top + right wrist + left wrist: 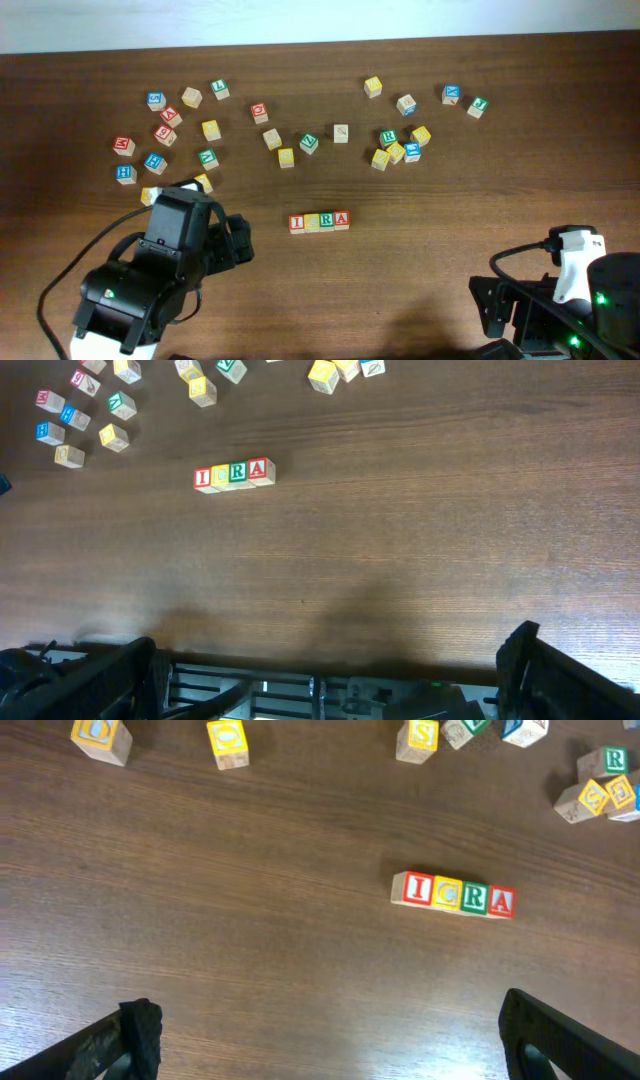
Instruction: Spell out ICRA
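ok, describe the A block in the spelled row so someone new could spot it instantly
On the table, below the loose blocks, four blocks form a tight row near the centre. The A block is the row's right end in the overhead view. It alone shows a red A, and it sits beside the green R.

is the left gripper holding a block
No, the left gripper is open and empty; the ICRA row lies on the table, apart from it.
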You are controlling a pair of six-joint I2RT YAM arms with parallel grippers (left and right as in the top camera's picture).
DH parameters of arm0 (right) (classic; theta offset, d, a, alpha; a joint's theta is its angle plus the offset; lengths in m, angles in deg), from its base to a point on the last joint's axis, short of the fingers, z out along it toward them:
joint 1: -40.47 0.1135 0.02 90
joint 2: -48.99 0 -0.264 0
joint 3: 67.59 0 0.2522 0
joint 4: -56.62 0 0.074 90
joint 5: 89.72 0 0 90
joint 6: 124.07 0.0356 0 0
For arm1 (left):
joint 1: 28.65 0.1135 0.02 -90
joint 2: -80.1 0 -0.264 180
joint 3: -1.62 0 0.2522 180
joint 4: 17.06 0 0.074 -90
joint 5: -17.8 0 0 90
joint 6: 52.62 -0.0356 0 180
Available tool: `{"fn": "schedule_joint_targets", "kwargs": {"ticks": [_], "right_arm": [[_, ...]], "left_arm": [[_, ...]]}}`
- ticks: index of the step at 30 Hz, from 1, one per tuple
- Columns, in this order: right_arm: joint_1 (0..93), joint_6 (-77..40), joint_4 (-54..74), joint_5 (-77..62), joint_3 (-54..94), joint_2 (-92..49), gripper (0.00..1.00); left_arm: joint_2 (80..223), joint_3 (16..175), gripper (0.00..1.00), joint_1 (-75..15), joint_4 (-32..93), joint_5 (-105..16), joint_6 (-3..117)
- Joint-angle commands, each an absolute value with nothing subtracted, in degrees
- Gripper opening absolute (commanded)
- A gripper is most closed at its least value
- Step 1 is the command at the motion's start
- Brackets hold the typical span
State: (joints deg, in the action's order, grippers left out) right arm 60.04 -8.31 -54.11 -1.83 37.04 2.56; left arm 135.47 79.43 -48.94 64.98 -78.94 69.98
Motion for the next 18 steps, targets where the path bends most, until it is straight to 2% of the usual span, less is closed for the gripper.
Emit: {"fn": "schedule_joint_targets", "kwargs": {"ticks": [1,18], "right_arm": [[59.95,-8.16,-54.30,-0.93,36.91,2.62,0.98],[59.93,-8.14,-54.28,-0.93,36.89,2.62,0.98]], "left_arm": [[135.26,78.99,0.99,-49.12,64.84,-80.60,70.57],[135.26,78.99,0.99,-49.12,64.87,-80.63,70.57]]}}
